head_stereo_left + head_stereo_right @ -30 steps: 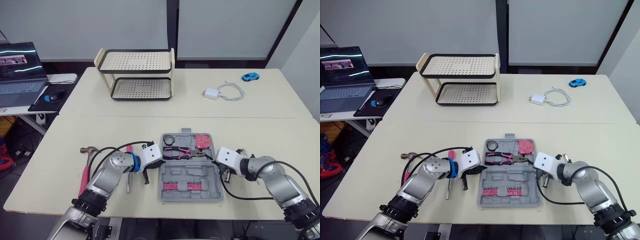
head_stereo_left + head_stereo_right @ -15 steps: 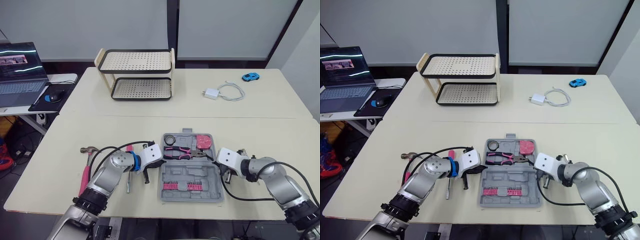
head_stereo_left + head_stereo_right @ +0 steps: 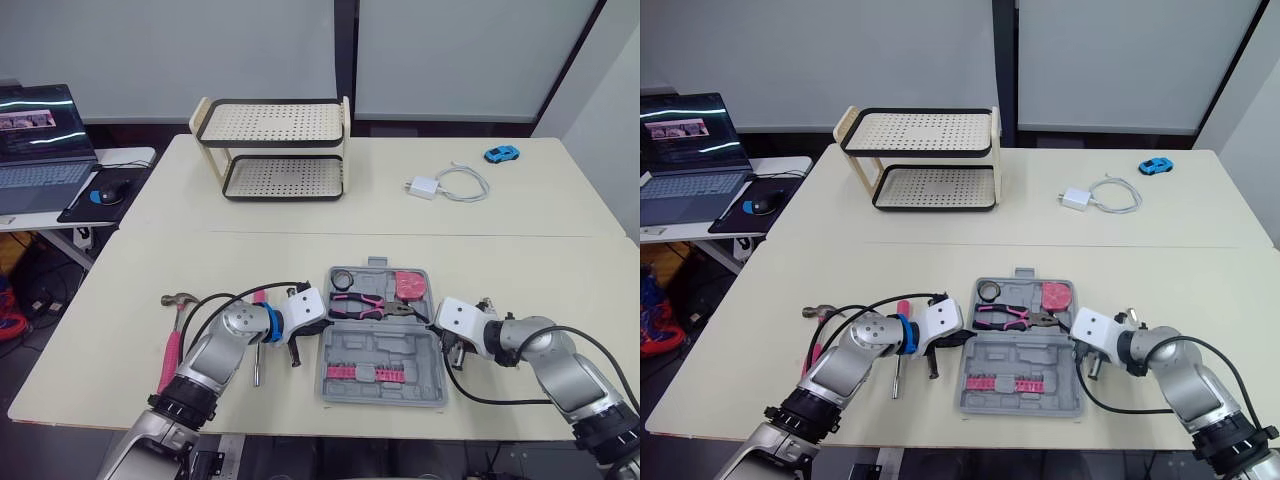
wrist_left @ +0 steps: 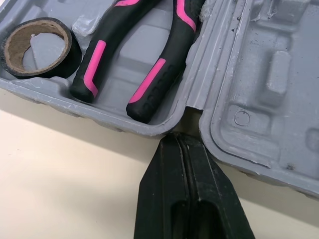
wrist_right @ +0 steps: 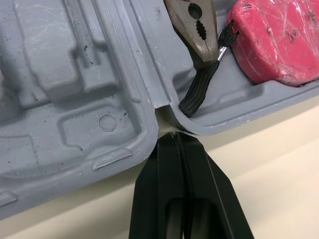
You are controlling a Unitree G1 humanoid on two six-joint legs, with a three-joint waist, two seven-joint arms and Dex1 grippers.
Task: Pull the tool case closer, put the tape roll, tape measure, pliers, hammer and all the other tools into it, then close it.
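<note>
Tool case [image 3: 398, 346] lies open and flat near the front edge of the table [image 3: 480, 260], hinge running left to right. The far half holds the tape roll [image 3: 340, 277], pliers [image 3: 362, 304] and pink tape measure [image 3: 406, 285]; the near half holds a row of pink bits [image 3: 362, 373]. Left gripper [image 4: 178, 137] sits at the case's left end with its two black fingers pressed together on nothing, tip at the hinge notch, touching or very nearly so. Right gripper [image 5: 173, 135] mirrors it at the right end, also closed and empty, tip at the hinge gap beside the pliers' nose. Judgement: the case is bracketed between the two closed pincers and looks about placed, so this reads as positioning, with loading partly done. Outside the case, just left of the left arm, is the hammer [image 3: 172, 340] with its pink handle, and under the arm a screwdriver [image 3: 256, 368]. Next move likely calls for the left pincer to back off, open, and take the hammer by its handle. The lid stays open until then. Farther off: wire rack [image 3: 275, 150], charger with cable [image 3: 445, 185].
</note>
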